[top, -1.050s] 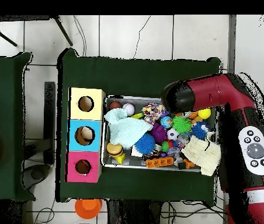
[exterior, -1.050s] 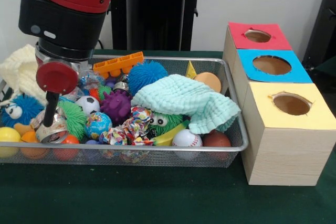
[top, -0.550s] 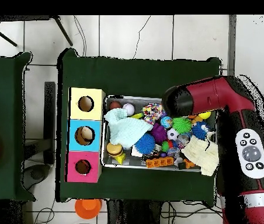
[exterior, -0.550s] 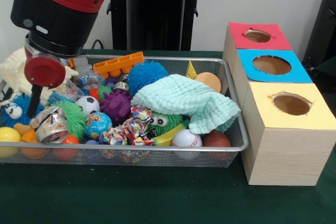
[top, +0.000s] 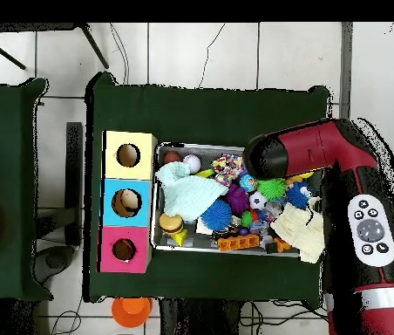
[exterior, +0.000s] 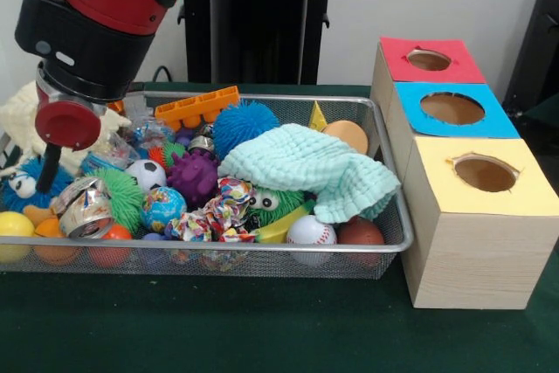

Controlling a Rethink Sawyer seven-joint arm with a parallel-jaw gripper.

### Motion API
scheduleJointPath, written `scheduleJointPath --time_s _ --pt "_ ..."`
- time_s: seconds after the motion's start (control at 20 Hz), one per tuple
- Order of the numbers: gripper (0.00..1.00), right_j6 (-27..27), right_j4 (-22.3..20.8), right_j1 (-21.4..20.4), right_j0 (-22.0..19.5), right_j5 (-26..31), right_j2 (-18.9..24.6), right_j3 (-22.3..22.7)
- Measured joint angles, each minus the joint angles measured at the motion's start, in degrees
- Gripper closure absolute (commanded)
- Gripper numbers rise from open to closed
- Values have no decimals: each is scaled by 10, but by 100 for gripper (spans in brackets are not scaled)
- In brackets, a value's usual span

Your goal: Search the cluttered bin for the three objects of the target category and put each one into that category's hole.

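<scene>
Claw [exterior: 48, 159] moved away from crushed can [exterior: 85, 211]; green pom-pom [exterior: 122, 198] alongside.

gripper [exterior: 45, 168] moved away from crushed can [exterior: 85, 210]

Pretty even, soft indoor light from above, nothing harsh. The crushed shiny metal can [exterior: 86, 212] at the front view's lower left catches small glints, and the wire mesh bin [exterior: 262, 261] rim shines a bit. Shadows under the wooden box with coloured tops [exterior: 476, 251] stay faint. Dark green tablecloth [top: 209, 109] reads almost black overhead.
</scene>
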Motion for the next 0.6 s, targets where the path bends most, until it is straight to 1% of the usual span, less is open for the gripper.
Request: scheduleJointPath --time_s 0.6 --pt "0 0 0 49 9 0 -23 -3"
